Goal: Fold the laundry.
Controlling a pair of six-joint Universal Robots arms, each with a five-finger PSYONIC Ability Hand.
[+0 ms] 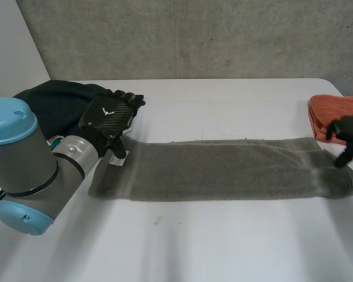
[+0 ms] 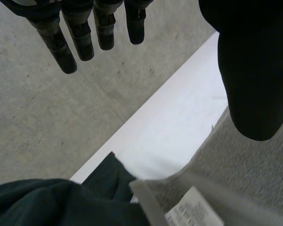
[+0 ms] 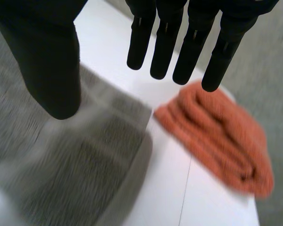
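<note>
Grey towel (image 1: 223, 167) lies flat and long across the table (image 1: 223, 247), left hand (image 1: 109, 114) over its left end and right hand (image 1: 350, 130) at its right end, both with fingers straight, thumbs wide, holding nothing; dark garment (image 1: 50, 101) beyond towel's left end, orange cloth (image 1: 326, 111) beyond its right.

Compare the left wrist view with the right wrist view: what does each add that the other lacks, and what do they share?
The left wrist view adds the left hand, open, a dark garment, and a white care label at a corner of the grey towel. The right wrist view adds the right hand, open over the towel's other end, and a folded orange cloth lying just off that end. Shared: the grey towel and the white table.
</note>
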